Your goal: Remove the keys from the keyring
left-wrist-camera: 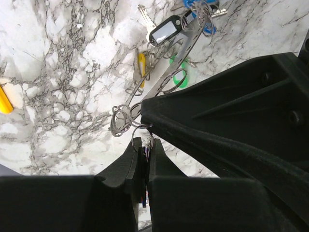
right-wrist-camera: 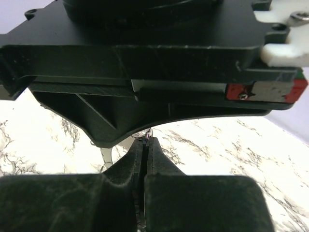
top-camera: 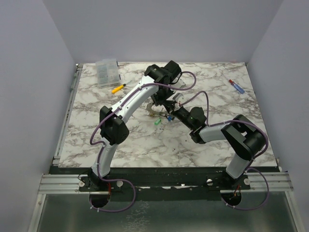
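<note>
The keyring [left-wrist-camera: 186,43] is a flat grey metal ring, seen edge-on in the left wrist view and held above the marble table. Keys hang from it on small wire rings: a black tag [left-wrist-camera: 164,30], a yellow key [left-wrist-camera: 141,65], a green key [left-wrist-camera: 181,77] and a blue key [left-wrist-camera: 205,24]. My left gripper [left-wrist-camera: 143,145] is shut on a dark flat key head whose small wire ring shows at the fingertips. My right gripper [right-wrist-camera: 147,141] is shut on a thin metal part, apparently the keyring's edge. In the top view both grippers, left [top-camera: 164,99] and right [top-camera: 170,110], meet at the table's middle.
A clear plastic box [top-camera: 106,71] and a yellow-handled screwdriver [top-camera: 118,88] lie at the back left. A red-and-blue screwdriver [top-camera: 235,86] lies at the back right. A green key [top-camera: 157,122] shows just below the grippers. The left gripper's body fills the top of the right wrist view.
</note>
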`<state>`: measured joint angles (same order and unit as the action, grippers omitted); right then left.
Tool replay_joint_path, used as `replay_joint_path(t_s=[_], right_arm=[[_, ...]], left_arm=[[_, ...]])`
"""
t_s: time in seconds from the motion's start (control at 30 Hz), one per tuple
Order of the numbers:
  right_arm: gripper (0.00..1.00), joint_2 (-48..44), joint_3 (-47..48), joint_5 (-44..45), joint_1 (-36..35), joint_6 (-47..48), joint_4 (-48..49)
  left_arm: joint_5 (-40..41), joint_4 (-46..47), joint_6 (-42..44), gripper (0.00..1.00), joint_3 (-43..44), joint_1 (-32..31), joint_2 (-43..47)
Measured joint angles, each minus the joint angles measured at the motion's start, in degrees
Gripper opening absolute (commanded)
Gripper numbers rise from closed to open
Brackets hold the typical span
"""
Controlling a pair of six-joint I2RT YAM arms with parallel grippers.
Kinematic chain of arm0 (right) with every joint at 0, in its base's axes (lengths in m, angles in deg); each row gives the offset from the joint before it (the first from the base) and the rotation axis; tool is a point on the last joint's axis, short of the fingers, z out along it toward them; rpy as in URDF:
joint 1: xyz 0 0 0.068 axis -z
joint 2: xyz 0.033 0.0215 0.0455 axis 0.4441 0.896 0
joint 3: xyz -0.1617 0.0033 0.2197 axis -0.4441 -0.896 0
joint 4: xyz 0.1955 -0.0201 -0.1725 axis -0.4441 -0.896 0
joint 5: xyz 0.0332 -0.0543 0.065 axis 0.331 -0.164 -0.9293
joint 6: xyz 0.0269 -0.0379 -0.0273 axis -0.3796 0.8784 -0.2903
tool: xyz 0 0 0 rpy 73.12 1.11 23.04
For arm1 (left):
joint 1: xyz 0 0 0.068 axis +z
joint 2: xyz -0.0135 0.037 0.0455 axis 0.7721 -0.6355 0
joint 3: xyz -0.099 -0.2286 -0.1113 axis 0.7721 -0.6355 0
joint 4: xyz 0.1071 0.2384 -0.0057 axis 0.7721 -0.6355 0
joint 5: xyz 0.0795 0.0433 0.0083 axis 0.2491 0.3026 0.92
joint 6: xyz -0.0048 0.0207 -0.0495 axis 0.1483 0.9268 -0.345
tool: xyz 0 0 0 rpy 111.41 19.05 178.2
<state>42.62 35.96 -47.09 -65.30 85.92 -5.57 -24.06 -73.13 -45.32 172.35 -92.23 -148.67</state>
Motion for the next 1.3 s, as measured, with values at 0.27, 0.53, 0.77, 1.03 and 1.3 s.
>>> replay_joint_path(t_s=[0.27, 0.53, 0.77, 1.03, 1.3], right_arm=[[0.01, -1.7, -2.3, -2.7, 0.1, 3.0, 2.2], [0.01, -2.3, -5.9, -7.6, 0.2, 8.2, 6.9], [0.01, -2.3, -9.1, -10.8, 0.2, 14.3, 10.1], [0.01, -2.0, -11.4, -14.1, 0.2, 21.3, 11.5], [0.21, -2.0, -12.5, -14.4, 0.2, 22.7, 12.1]], left_arm=[[-1.0, -0.4, 0.0, 0.00, 0.0, 2.6, 0.0], [-5.7, 2.1, 0.9, 0.00, -5.8, 3.5, 2.8], [-11.4, 3.1, 1.7, 0.00, -9.5, 3.9, 4.1], [-15.6, 3.0, 1.7, 0.00, -11.4, 4.2, 4.1], [-16.8, 3.0, 1.4, 0.00, -11.9, 4.2, 4.1]])
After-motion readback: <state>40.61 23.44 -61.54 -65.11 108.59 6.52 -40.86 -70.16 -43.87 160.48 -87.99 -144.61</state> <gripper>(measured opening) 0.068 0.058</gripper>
